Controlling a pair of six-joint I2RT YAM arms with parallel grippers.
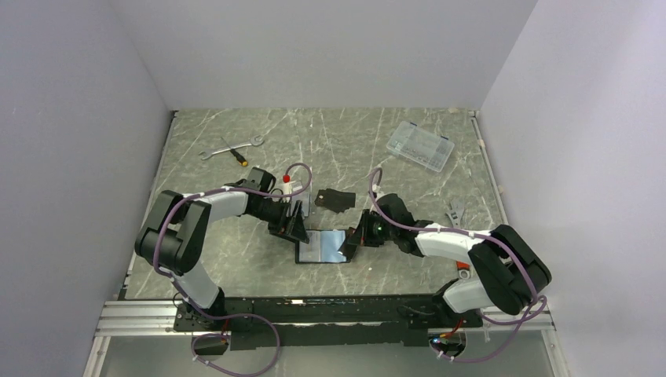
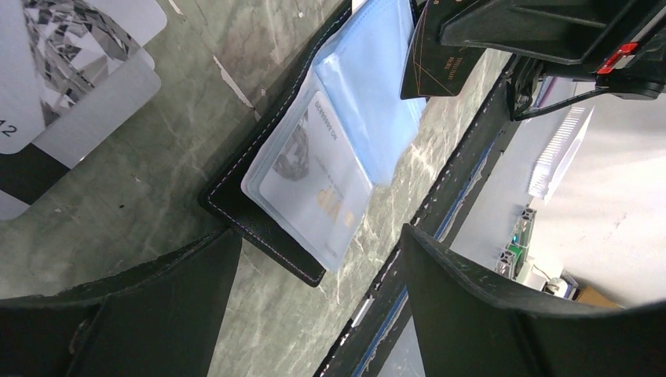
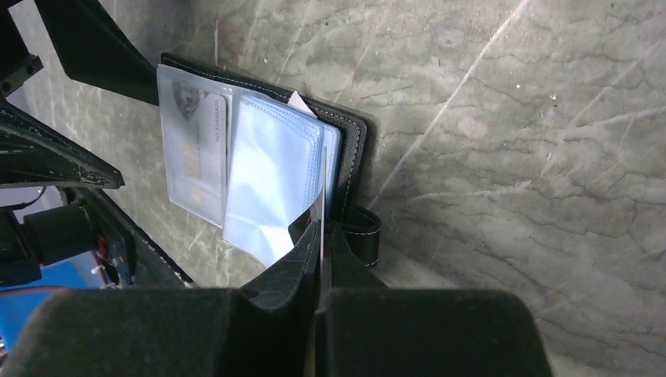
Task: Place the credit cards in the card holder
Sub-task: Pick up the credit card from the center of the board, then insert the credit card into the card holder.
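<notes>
Right now the right gripper (image 3: pixel 322 236) is squeezing its two black fingers almost together, and it is pinching one thin credit card (image 2: pixel 436 61) by its edge. From the left wrist camera that card is looking dark, with fine orange lines on it. The left gripper (image 2: pixel 318 242) is standing wide open and holding nothing. One of its fingers (image 2: pixel 141 314) is sitting right by a corner of the card holder (image 2: pixel 259 224), but I cannot tell if it is touching.

The card holder is lying open and flat on the green, marble-looking table (image 3: pixel 510 157). It is black outside with pale stitching along the rim, and inside it is showing floppy, see-through blue sleeves (image 2: pixel 369 94). A pale card (image 2: pixel 314 188) with gold letters is sitting in one sleeve. The held card is standing on edge over the sleeves, at the side near the little stitched tab (image 3: pixel 365 232). The holder is lying between the two grippers, just past the right fingertips. A few more cards (image 2: pixel 78 86), white with a shiny diamond picture, are lying flat on the table beside the holder.
</notes>
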